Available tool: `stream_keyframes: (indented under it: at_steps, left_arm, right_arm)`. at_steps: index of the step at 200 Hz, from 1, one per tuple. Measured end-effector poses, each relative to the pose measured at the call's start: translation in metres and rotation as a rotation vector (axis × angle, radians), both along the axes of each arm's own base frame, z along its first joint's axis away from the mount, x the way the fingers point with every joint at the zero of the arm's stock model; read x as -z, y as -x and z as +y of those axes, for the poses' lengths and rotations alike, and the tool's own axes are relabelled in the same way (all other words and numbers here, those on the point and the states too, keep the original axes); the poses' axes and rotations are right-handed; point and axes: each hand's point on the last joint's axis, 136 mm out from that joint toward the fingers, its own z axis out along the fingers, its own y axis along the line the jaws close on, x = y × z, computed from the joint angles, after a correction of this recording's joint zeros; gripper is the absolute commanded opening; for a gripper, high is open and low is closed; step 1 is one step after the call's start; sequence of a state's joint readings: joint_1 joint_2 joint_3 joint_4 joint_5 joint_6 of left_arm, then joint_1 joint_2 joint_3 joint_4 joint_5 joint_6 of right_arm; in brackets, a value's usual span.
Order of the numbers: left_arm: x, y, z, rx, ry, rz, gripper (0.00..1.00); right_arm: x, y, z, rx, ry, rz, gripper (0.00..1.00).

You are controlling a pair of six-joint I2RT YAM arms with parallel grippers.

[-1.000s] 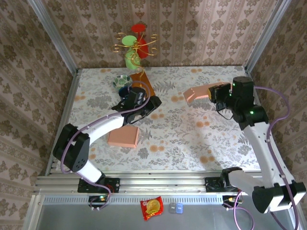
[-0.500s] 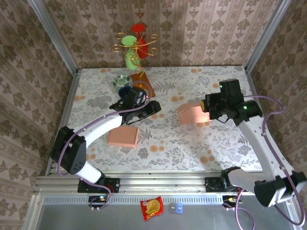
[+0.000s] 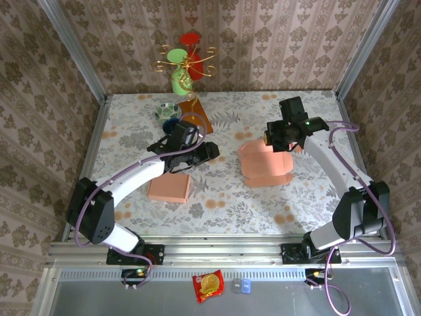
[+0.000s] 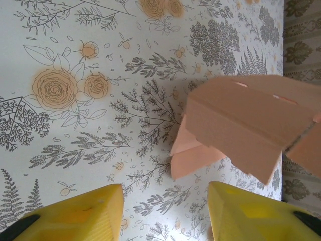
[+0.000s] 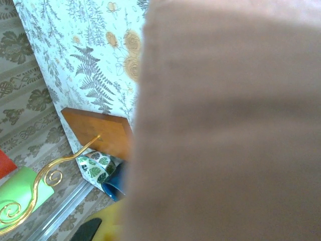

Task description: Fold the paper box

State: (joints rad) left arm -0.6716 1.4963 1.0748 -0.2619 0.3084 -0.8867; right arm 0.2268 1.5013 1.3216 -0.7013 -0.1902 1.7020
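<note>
Salmon paper box [image 3: 264,166] gripped by the right jaws; left jaws spread with nothing between them.
The right jaws are clenched on the box's far edge. It is a matte, creased carton with loose flaps, spreading from them onto the floral-printed desk [image 3: 230,197], and up close its surface is a smooth blur. The left jaws stand released, blunt yellow fingers [image 4: 75,216] apart, with the box ahead and to their right and a closed salmon box off to their left.
</note>
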Motion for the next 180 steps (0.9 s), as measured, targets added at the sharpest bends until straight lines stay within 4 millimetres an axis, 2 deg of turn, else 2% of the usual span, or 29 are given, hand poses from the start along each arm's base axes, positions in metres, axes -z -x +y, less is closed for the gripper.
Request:
stream_keyframes:
  at_steps: [35,59,117,135,161,180]
  left_arm:
    - [0.002,0.001,0.001,0.014,-0.005,0.004,0.48]
    - [0.005,0.002,0.005,0.022,-0.007,0.012,0.48]
    - [0.008,0.013,0.001,0.134,-0.026,-0.022,0.55]
    - [0.002,0.023,-0.011,0.244,-0.090,-0.097,0.58]
    - [-0.013,0.039,-0.045,0.422,-0.181,-0.259,0.62]
    - [-0.008,0.042,-0.057,0.484,-0.255,-0.323,0.63]
  right_arm:
    - [0.005,-0.013,0.006,-0.032,0.003,-0.066,0.00]
    - [0.017,-0.017,0.008,-0.064,0.015,-0.099,0.00]
    - [0.044,-0.010,0.013,-0.116,0.020,-0.097,0.00]
    - [0.043,-0.010,0.013,-0.117,0.020,-0.099,0.00]
    - [0.044,-0.009,0.013,-0.117,0.020,-0.096,0.00]
    - [0.045,-0.008,0.012,-0.116,0.021,-0.086,0.00]
